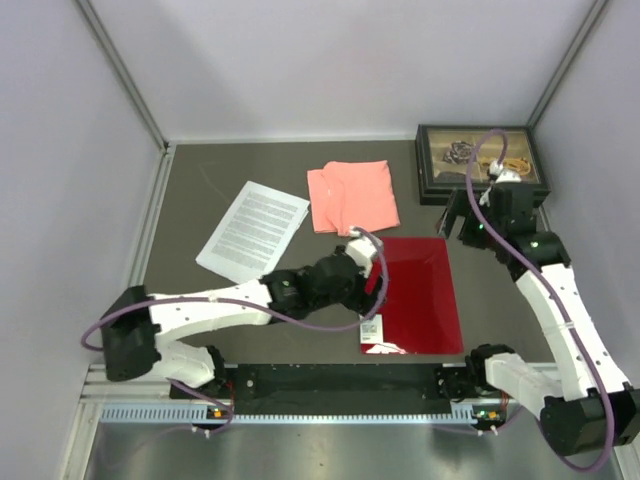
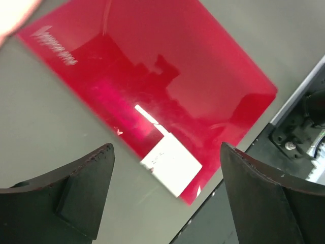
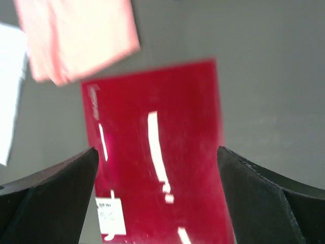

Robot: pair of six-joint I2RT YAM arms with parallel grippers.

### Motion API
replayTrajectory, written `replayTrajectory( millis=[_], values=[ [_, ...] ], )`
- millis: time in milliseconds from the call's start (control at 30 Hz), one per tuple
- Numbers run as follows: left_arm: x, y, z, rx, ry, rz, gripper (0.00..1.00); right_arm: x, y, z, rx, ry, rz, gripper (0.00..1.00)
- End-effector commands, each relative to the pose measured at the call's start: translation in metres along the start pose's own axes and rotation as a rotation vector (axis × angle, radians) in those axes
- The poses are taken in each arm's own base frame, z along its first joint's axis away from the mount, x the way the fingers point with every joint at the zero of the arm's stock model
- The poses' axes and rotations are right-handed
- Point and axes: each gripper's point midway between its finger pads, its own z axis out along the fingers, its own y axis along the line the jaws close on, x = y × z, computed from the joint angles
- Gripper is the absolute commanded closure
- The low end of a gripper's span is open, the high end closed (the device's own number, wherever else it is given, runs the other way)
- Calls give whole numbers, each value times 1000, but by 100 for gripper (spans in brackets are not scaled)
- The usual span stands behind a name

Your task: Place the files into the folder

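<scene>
Table lot: closed folder, loose files, two empty grippers.
Dark table (image 1: 190, 190). The folder (image 1: 415, 295), crimson plastic, lies flat and shut at near centre-right; it looks glossy, fairly stiff and probably slippery, so its cover is best lifted by a free long edge. The files (image 1: 252, 230), a thin white printed stack, lie flat at far left, well apart from the folder; probably light and floppy, best pinched at a corner or edge. A salmon cloth (image 1: 352, 197) lies folded at far centre, and a black tray (image 1: 480, 160) sits in the far right corner. The left gripper (image 1: 372, 275) hovers at the folder's left edge, jaws apart. The right gripper (image 1: 458, 222) hangs by its far right corner, jaws wide. A white label (image 1: 372, 329) marks the folder's near left corner.
</scene>
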Motion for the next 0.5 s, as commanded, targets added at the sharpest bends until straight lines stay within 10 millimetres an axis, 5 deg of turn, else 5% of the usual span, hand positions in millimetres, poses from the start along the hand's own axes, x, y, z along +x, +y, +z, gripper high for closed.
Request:
replayTrajectory(
  millis=[0, 467],
  values=[
    [18, -40, 32, -45, 8, 139, 12, 55, 9, 35, -82, 156, 139, 1],
    [124, -81, 35, -93, 174, 599, 18, 90, 4, 47, -96, 226, 160, 1]
  ],
)
